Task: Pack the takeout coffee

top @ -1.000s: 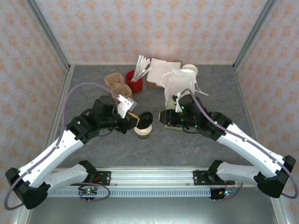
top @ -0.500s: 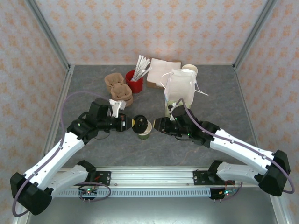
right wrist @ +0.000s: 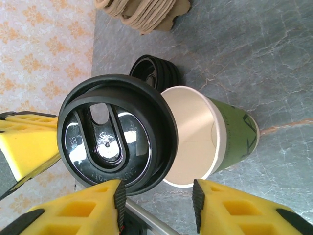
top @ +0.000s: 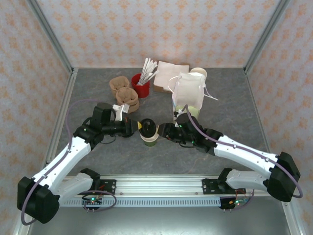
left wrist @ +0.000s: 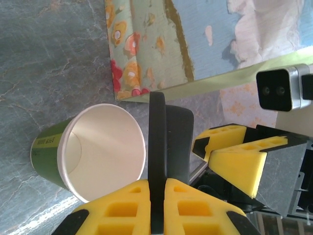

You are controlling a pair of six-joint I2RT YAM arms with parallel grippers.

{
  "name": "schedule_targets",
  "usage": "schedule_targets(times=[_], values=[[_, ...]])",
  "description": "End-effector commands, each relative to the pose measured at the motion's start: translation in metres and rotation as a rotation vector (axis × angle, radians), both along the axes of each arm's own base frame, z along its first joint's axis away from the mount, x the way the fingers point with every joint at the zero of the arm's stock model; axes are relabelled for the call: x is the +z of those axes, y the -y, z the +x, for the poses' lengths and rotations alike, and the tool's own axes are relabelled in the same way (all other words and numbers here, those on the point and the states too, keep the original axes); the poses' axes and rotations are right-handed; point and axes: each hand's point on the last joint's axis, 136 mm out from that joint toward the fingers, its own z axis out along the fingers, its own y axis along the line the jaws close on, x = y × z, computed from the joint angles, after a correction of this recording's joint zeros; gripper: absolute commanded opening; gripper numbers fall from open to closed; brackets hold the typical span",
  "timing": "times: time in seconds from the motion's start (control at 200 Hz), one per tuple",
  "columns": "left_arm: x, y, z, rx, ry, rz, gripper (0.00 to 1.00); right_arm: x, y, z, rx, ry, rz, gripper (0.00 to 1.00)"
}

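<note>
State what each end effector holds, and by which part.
The left end effector grips the black lid by its rim. The right end effector is open, holding nothing.

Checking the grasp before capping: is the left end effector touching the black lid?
Touching. The left wrist view shows the lid edge-on, pinched between the yellow fingers of the left end effector.

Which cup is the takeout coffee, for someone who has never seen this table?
On the grey table, look at the middle, nearer and left of the white bag. A single olive-green paper cup stands there, open, cream inside. Unlike the cream-rimmed cup behind the bag, it stands in the open, and the left gripper holds a black lid on edge by its rim.
</note>
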Motion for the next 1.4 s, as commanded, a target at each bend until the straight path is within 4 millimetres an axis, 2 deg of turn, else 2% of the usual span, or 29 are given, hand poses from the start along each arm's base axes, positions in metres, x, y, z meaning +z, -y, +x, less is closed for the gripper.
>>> schedule_targets(times=[0.0,0.23,0.34,0.576,0.596,0.831,1.186,1.241,1.396], values=[[0.0,0.003,0.003,-0.002,-0.006,-0.052,0.11,0.007,0.0,0.006,-0.029,0.046,0.023,0.43],[-0.018,0.001,0.005,0.017,-0.062,-0.048,0.11,-0.002,0.004,0.012,-0.057,0.041,-0.027,0.45],[-0.024,0.001,0.005,0.022,-0.08,-0.045,0.12,-0.004,-0.001,0.013,-0.047,0.028,-0.03,0.45],[-0.033,-0.002,0.003,0.035,-0.106,-0.025,0.17,0.004,-0.004,0.017,-0.047,0.041,-0.019,0.46],[-0.034,-0.003,0.003,0.037,-0.108,-0.023,0.17,-0.003,-0.005,0.018,-0.046,0.029,-0.036,0.46],[-0.045,-0.004,0.002,0.038,-0.13,-0.005,0.18,-0.007,-0.008,0.019,-0.048,0.017,-0.042,0.47],[-0.054,-0.004,0.002,0.036,-0.148,0.001,0.3,-0.011,-0.012,0.022,-0.047,0.001,-0.05,0.49],[-0.054,-0.003,0.003,0.037,-0.148,-0.001,0.38,-0.012,-0.013,0.022,-0.047,0.0,-0.053,0.5],[-0.056,-0.002,0.004,0.04,-0.149,-0.012,0.4,-0.014,-0.015,0.023,-0.043,-0.006,-0.058,0.51]])
